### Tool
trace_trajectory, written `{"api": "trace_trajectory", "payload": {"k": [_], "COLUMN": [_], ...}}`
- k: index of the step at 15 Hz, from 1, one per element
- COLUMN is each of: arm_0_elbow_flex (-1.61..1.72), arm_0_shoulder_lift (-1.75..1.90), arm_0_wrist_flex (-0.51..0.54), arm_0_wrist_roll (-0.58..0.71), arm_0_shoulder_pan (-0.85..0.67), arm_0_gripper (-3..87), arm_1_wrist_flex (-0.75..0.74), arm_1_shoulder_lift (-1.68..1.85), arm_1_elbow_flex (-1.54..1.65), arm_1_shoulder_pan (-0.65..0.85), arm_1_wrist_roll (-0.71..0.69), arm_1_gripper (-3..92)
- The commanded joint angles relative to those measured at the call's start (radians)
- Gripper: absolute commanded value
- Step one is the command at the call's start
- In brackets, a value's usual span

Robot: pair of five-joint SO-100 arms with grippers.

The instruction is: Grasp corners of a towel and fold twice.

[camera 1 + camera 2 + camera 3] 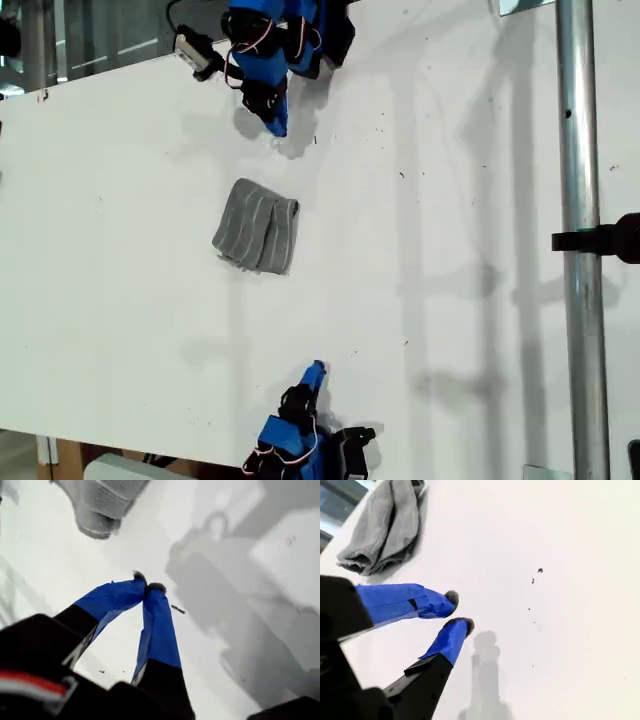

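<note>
The towel lies bunched into a small folded pad on the white bench, between the 2 arms and apart from both. My first tool is pressed together, empty. My second tool is slightly spread, empty. In each wrist view the towel lies ahead, off to one side.

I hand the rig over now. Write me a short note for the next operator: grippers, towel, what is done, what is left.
My first gripper: shut, empty, off the towel.
My second gripper: slightly open, empty, also off the towel.
Towel: lies as a small folded bundle on the white table, between the two arms in the exterior view, touching neither.
Done: it looks folded, layers show at its edge.
Left: probably nothing; check that the fold is neat.
</note>
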Motion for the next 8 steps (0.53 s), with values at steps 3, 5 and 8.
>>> {"api": "trace_trajectory", "payload": {"k": [3, 5, 8], "arm_0_elbow_flex": [0.009, 0.009, 0.009], "arm_0_shoulder_lift": [-0.006, 0.005, 0.005], "arm_0_wrist_flex": [0.021, 0.018, 0.017], "arm_0_wrist_roll": [-0.238, 0.058, 0.557], "arm_0_shoulder_pan": [0.242, 0.170, 0.146], "arm_0_gripper": [8.3, 8.4, 7.0], "arm_1_wrist_flex": [0.130, 0.160, 0.160], "arm_1_shoulder_lift": [0.120, 0.124, 0.124], "arm_1_elbow_flex": [0.026, 0.023, 0.023], "arm_1_shoulder_pan": [-0.020, 0.020, 0.037], "arm_1_wrist_roll": [0.129, -0.003, -0.003], "arm_1_gripper": [7.9, 7.9, 7.9]}}
